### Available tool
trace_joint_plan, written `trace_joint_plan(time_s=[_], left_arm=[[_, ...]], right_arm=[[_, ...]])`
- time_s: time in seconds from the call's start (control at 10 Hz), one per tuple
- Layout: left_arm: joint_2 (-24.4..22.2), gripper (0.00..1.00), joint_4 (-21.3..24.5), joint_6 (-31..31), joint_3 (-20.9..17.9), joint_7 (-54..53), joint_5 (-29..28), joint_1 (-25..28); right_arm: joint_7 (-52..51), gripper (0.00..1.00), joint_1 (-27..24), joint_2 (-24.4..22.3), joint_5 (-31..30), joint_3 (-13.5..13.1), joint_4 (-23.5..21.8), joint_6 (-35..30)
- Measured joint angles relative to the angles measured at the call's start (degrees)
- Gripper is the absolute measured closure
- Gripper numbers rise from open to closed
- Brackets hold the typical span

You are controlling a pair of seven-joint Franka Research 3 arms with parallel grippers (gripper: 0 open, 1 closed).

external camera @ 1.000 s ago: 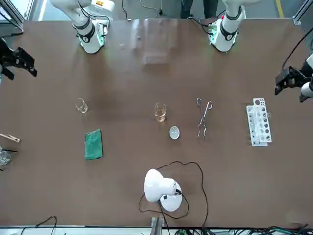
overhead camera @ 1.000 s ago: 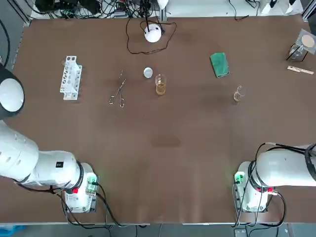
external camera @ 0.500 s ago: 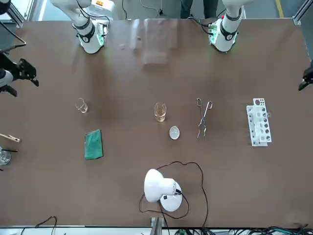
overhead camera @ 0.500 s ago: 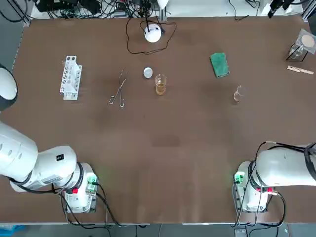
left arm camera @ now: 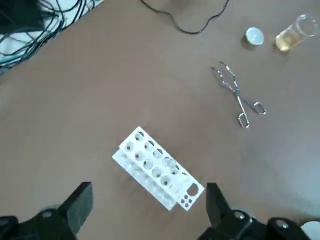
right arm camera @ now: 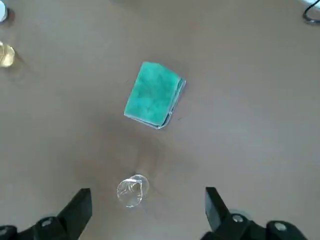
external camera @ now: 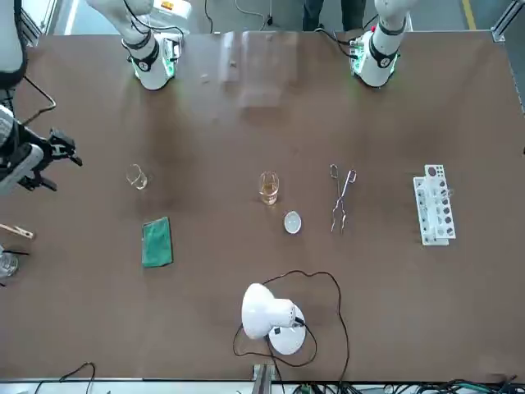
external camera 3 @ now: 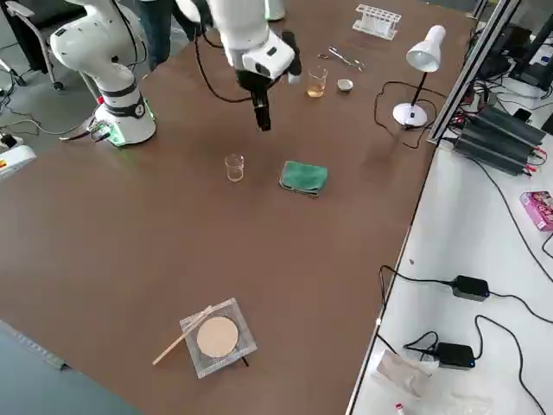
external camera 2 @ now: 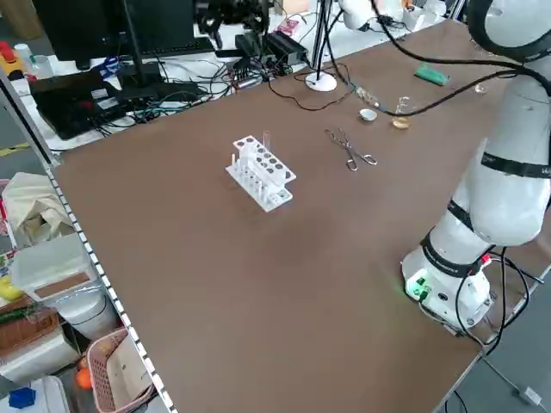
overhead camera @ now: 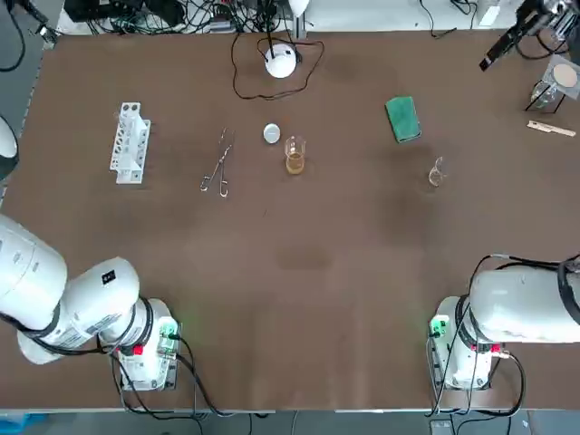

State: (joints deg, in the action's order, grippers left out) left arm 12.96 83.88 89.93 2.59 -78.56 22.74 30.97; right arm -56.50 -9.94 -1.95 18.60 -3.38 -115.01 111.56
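Well, high off the desk [overhead camera: 299, 263], my left fingers [left arm camera: 80, 205] gape empty over the rack [left arm camera: 157, 172], my right fingers [right arm camera: 80, 202] likewise over the beaker [right arm camera: 131, 190].

Light: bright, even, from overhead.
Shadows: soft and faint beside the small beaker [right arm camera: 132, 190] and green cloth [right arm camera: 152, 94].
Glare: pale sheen on the table [external camera: 262, 78], near edge, middle.

Wide brown worktop [overhead camera: 308, 272], white desk lamp [overhead camera: 281, 62] at its far edge, white side bench [external camera 3: 484, 259] beyond that edge carrying cable tangle [overhead camera: 181, 14], power bricks [external camera 3: 458, 285] and a dark monitor [external camera 2: 120, 26], storage bins [external camera 2: 52, 262] off its left edge, grey floor [external camera 3: 34, 112] around it.
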Motion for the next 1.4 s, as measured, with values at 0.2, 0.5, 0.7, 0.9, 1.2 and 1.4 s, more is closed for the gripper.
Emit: trace_joint_plan(time_s=[0.2, 0.5, 0.7, 0.9, 1.2, 1.4], left_arm=[[3.97, 0.0, 0.33, -6.25, 0.03, -11.52, 4.44, 4.49], [11.55, 0.0, 0.77, -9.11, 0.06, -25.47, 10.88, 8.55], [18.08, 0.0, 1.03, -9.71, 0.43, -35.34, 13.68, 11.63], [22.89, 0.0, 1.27, -12.07, 0.78, -41.32, 17.78, 14.53], [27.82, 0.02, 1.27, -13.51, 1.22, -47.62, 22.5, 14.78], [31.72, 0.03, 1.17, -13.36, 1.48, -51.32, 25.09, 14.51]], right_arm=[[-12.06, 0.0, -4.21, 2.57, 6.79, -0.07, -3.43, 1.02], [-34.22, 0.0, -9.72, 10.42, 16.85, -0.12, -5.16, 1.08], [-47.54, 0.0, -12.21, 15.66, 22.8, -0.12, -7.39, 1.02], [-60.58, 0.0, -13.96, 21.34, 26.76, -0.12, -8.05, 0.18], [-74.53, 0.0, -14.57, 26.67, 27.46, -0.05, -7.9, -6.22], [-82.08, 0.0, -15.16, 28.53, 27.49, -0.06, -7.81, -8.82]])
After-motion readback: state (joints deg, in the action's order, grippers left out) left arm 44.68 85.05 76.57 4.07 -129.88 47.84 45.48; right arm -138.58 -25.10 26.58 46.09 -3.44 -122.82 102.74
